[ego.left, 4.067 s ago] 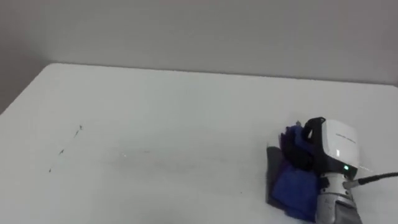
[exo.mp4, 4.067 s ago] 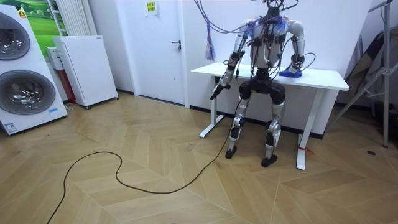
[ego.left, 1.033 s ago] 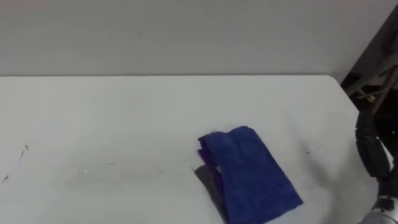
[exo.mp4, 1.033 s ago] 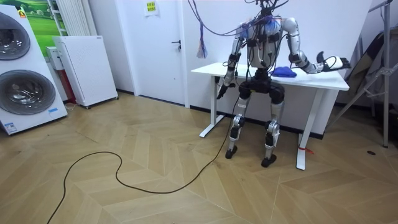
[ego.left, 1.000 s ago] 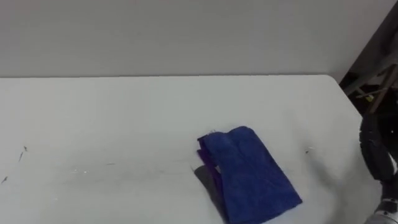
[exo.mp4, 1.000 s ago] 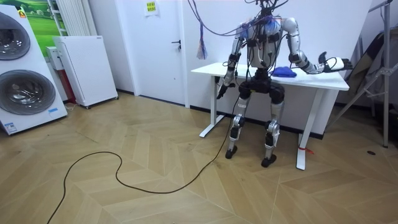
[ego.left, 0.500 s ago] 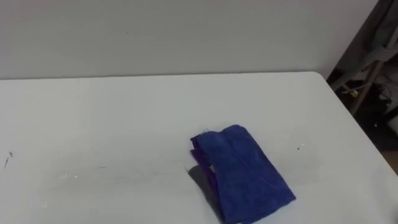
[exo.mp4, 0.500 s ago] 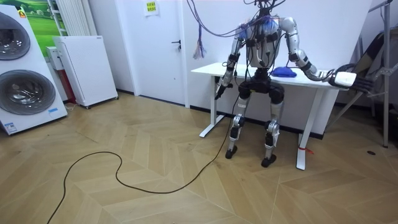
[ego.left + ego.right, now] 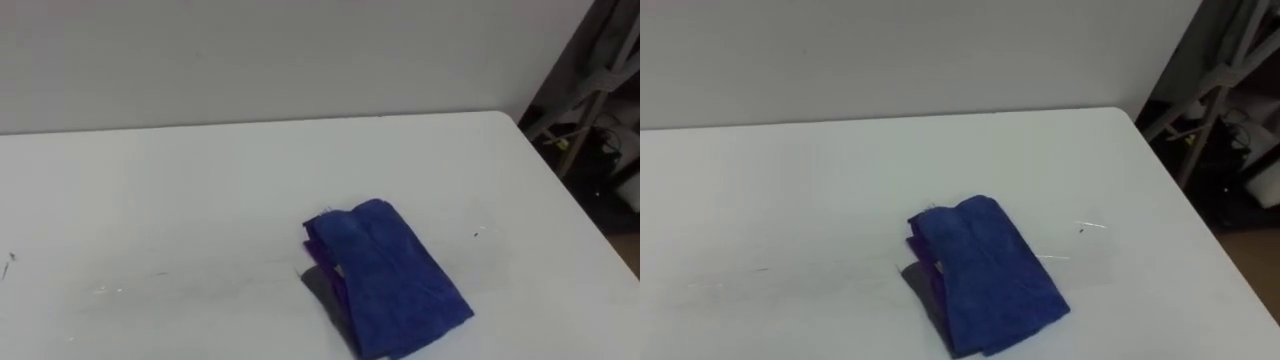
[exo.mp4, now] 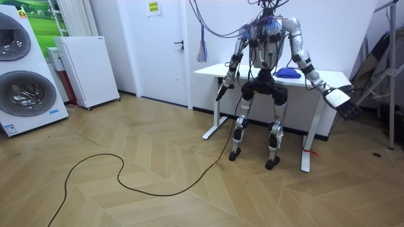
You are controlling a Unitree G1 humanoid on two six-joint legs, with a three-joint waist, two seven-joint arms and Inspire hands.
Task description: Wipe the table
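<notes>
Rightward, folded cloth (image 9: 386, 281) on table (image 9: 180, 190).

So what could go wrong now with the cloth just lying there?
The blue cloth lies on the table with no hand on it, so the small dark speck beside it may stay unwiped. The right hand hangs below the tabletop past the table's end; coming back up, it might bump the edge. The cloth is folded over itself, so grabbing it could bunch it up.
</notes>
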